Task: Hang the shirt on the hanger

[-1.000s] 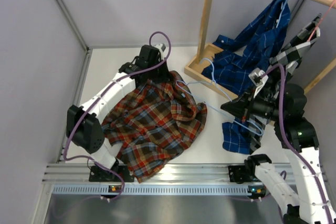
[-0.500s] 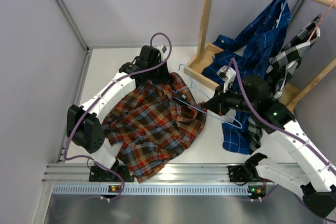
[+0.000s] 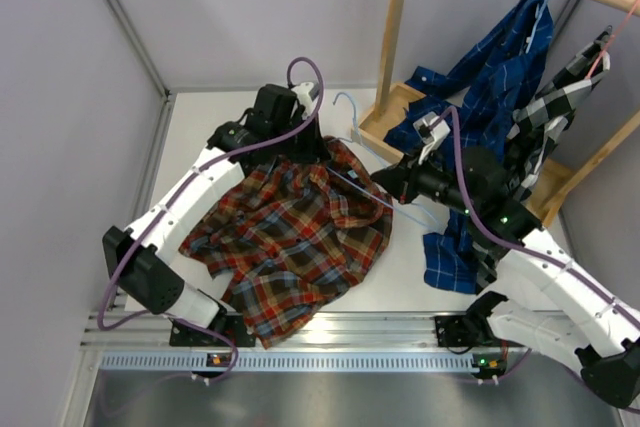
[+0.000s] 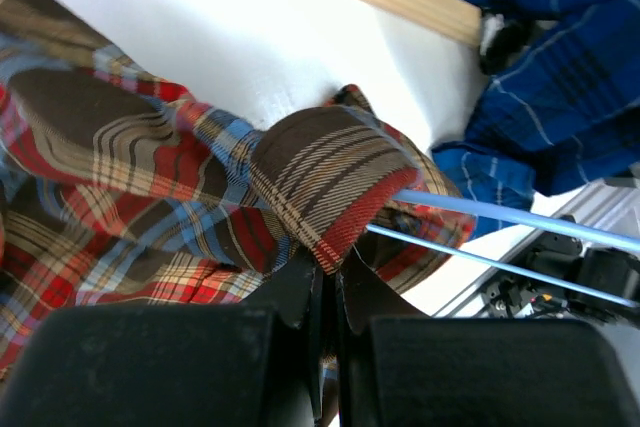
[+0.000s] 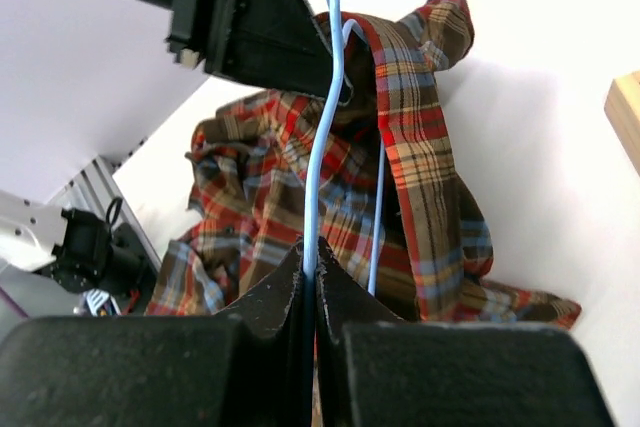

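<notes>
With the left gripper [image 4: 328,269] pinched shut on a raised fold of the shirt [image 3: 300,237], heaped by the wooden rack [image 3: 392,37], and the right gripper [image 5: 310,255] clamped on the hanger [image 5: 326,117] poking under that fold, I'd hold the cloth up and slide the wire in slowly.

Closed tight: left gripper [image 4: 328,269], right gripper [image 5: 310,252]

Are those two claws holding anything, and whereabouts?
Left gripper pinches the plaid shirt by an edge fold; right gripper grips the light-blue hanger by its wire.
</notes>
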{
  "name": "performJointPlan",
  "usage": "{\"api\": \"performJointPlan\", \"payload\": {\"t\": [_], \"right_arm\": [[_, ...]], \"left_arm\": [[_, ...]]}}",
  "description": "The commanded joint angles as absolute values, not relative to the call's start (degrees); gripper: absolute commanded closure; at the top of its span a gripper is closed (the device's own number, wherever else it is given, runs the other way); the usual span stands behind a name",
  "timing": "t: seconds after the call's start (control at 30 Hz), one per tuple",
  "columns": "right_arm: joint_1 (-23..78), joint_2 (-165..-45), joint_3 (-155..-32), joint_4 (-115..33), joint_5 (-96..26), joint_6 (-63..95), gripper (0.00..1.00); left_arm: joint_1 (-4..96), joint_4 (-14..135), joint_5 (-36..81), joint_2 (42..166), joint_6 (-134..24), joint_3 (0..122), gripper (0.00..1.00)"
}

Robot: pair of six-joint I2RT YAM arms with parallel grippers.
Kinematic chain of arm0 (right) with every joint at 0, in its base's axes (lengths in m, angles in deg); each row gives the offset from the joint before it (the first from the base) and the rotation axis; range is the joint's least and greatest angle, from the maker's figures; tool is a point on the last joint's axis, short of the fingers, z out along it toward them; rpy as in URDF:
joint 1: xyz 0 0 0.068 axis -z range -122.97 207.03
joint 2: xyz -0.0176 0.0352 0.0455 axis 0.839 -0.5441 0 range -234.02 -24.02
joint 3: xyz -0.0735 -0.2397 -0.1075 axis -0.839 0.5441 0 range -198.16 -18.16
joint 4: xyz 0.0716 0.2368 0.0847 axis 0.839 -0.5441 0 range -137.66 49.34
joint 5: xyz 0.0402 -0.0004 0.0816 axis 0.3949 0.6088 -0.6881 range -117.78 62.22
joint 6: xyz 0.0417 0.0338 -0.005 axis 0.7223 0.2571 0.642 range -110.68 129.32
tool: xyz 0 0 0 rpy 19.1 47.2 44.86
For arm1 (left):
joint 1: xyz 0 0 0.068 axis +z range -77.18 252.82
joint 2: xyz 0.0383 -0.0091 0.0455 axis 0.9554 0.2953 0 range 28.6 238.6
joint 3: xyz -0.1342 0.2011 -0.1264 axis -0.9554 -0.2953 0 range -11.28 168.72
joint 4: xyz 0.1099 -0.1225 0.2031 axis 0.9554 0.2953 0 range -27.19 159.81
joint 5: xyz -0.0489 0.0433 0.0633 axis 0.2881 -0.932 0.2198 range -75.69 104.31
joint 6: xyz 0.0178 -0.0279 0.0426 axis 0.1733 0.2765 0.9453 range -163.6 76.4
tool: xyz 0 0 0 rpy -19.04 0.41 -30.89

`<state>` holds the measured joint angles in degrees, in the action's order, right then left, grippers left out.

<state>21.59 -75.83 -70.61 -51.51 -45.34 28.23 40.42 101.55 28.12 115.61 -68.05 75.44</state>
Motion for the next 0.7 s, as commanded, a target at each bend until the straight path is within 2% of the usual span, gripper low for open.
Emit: {"api": "performJointPlan", "payload": {"t": [0.0, 0.13, 0.3, 0.5, 0.67], "right_arm": [[18.9, -77.0, -70.6, -41.3, -39.8, 28.6, 1.00], [18.4, -75.9, -67.7, -37.0, -37.8, 29.2, 1.00], [18.4, -78.6, -64.0, -27.6, -51.4, 26.5, 1.00], [18.5, -79.9, -59.5, -21.3, -52.8, 25.8, 1.00], [18.4, -78.9, -51.1, -5.2, -52.3, 28.9, 1.00]], "left_arm": [[39.2, 103.9, 27.6, 111.7, -66.9, 79.1, 1.00], [38.7, 103.9, 26.3, 110.9, -68.0, 78.6, 1.00], [33.8, 103.9, 27.8, 111.9, -65.4, 80.6, 1.00], [31.1, 105.3, 25.5, 109.5, -63.0, 81.2, 1.00], [31.1, 107.4, 23.2, 109.9, -60.7, 81.3, 0.99]]}}
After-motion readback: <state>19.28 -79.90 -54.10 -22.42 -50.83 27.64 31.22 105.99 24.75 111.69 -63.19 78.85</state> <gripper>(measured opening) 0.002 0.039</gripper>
